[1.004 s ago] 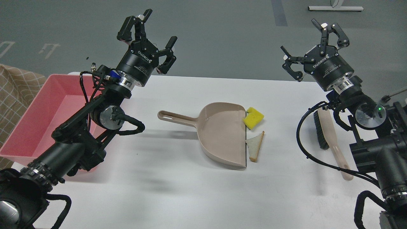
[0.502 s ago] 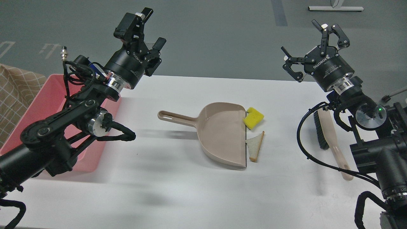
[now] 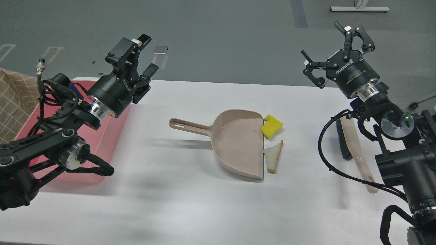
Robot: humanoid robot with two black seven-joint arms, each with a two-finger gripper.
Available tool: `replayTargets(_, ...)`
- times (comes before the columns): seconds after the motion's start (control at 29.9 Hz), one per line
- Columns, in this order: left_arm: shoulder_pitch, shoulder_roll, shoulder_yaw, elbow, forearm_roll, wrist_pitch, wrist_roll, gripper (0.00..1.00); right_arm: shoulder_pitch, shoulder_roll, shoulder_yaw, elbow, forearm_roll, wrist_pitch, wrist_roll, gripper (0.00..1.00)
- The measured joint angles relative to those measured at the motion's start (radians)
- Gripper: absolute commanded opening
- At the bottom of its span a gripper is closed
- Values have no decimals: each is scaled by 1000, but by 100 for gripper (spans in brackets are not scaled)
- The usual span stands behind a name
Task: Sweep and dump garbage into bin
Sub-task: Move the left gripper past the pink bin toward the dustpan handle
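A yellow sponge (image 3: 271, 126) and a triangular white bread slice (image 3: 274, 156) lie on the white table at the open mouth of a beige dustpan (image 3: 235, 143), whose handle points left. The pink bin (image 3: 110, 136) stands at the table's left end, largely hidden behind my left arm. My left gripper (image 3: 139, 56) is open and empty, raised above the bin's far right corner. My right gripper (image 3: 335, 49) is open and empty, raised above the table's far right. A brush (image 3: 352, 146) with dark bristles and a beige handle lies under my right arm.
The white table (image 3: 190, 204) spans the view. A checked brown cloth (image 3: 15, 98) hangs at the far left beyond the bin. Grey floor lies behind the table. My right arm's cables (image 3: 327, 156) loop beside the brush.
My left arm has swung left, and its gripper now tilts over the bin's far right corner. The right arm, dustpan, sponge and bread have not moved.
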Motion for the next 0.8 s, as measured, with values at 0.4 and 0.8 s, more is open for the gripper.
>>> replayTargets(0.4, 102, 84, 113, -91, 159, 183, 0, 98, 5, 0, 0, -3, -2, 0, 0, 100)
replayTargets(0.8, 111, 18, 251, -81, 261, 274, 0, 98, 2, -2, 0, -6, -3, 0, 0, 100)
